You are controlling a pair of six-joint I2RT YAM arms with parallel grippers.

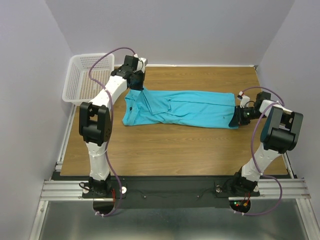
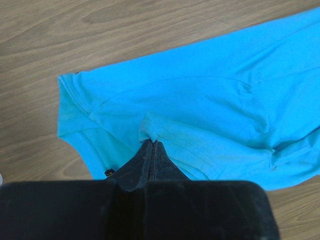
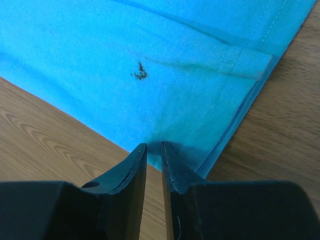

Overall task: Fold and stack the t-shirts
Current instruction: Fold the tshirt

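wood table (image 1: 175, 145) | lilac walls (image 1: 175, 30) | left tool (image 2: 151, 142) pinching t-shirt (image 2: 200, 100) | right tool (image 3: 154, 146) at its edge, grip unclear

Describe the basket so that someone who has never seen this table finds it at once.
Start at the wooden table and go to its far left corner, by the walls. There sits the white basket. Unlike the flat turquoise t-shirt spread out next to it, it is a stiff, open-topped box of white lattice.
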